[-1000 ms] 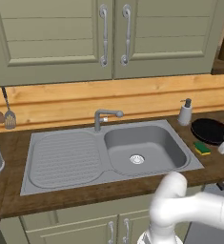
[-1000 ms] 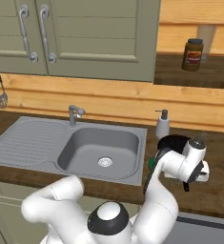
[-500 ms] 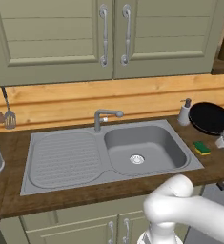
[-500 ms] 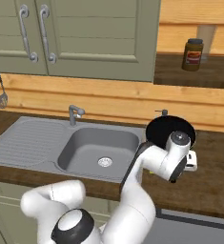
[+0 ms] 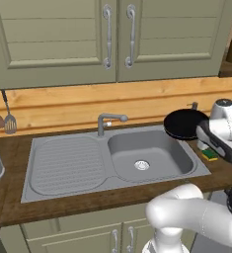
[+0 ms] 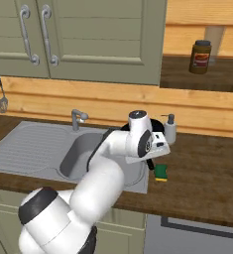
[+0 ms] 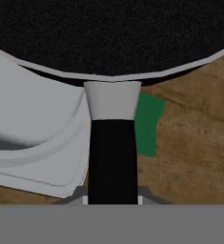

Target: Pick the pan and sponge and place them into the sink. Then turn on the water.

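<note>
A black frying pan (image 5: 185,123) hangs in the air above the right rim of the sink (image 5: 68,165), tilted, its round body partly over the basin. Its thin handle (image 7: 112,159) runs straight back toward the hand camera, so the fingers appear to be holding the pan by the handle, though the fingertips themselves are hidden.

The step in hand looks like carrying the pan to the sink. Next it would need to travel further left over the basin, then go down and be let go.

A small yellow and green sponge (image 6: 160,172) lies on the wooden bench (image 6: 202,178) just right of the sink rim, below the pan and not yet picked up.

The basin is open, with a round drain (image 5: 141,165). The faucet (image 5: 107,121) stands at its back left corner, well apart from the pan. A soap bottle (image 6: 170,130) stands just behind the arm.
</note>
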Controlling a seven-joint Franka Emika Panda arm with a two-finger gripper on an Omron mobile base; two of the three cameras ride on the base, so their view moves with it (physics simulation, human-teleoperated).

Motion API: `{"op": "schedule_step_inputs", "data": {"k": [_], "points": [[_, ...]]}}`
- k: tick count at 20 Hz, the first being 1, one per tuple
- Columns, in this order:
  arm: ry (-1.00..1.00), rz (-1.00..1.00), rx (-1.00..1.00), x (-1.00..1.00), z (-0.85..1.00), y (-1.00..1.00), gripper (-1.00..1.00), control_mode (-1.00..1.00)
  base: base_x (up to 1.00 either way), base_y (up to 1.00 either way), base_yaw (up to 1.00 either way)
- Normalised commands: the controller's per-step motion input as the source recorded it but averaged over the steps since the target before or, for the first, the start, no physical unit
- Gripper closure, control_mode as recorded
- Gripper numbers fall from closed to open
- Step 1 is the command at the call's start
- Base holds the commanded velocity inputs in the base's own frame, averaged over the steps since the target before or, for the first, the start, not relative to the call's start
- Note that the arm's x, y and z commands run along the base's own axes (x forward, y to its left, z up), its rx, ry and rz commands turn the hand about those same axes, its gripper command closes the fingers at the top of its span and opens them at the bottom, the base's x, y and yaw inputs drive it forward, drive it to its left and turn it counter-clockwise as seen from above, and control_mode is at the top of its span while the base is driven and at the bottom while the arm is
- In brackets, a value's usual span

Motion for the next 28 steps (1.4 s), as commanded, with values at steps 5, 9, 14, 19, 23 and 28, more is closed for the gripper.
{"op": "schedule_step_inputs", "data": {"k": [5,9,14,19,23,28], "points": [[0.04,0.18,-0.09,0.4,0.0,0.85,1.0,-1.0,0.0,0.0,0.0],[0.11,0.07,-0.03,0.71,-0.31,0.57,1.0,-1.0,0.0,0.0,0.0],[0.13,0.07,-0.02,0.64,-0.57,0.48,1.0,-1.0,0.0,0.0,0.0],[0.08,0.29,0.0,0.16,-0.69,0.29,1.0,-1.0,0.0,0.0,0.0],[0.05,0.36,0.0,0.14,-0.73,0.31,1.0,-1.0,0.0,0.0,0.0],[0.0,0.15,-0.06,0.12,-0.76,0.32,1.0,-1.0,0.0,0.0,0.0]]}}
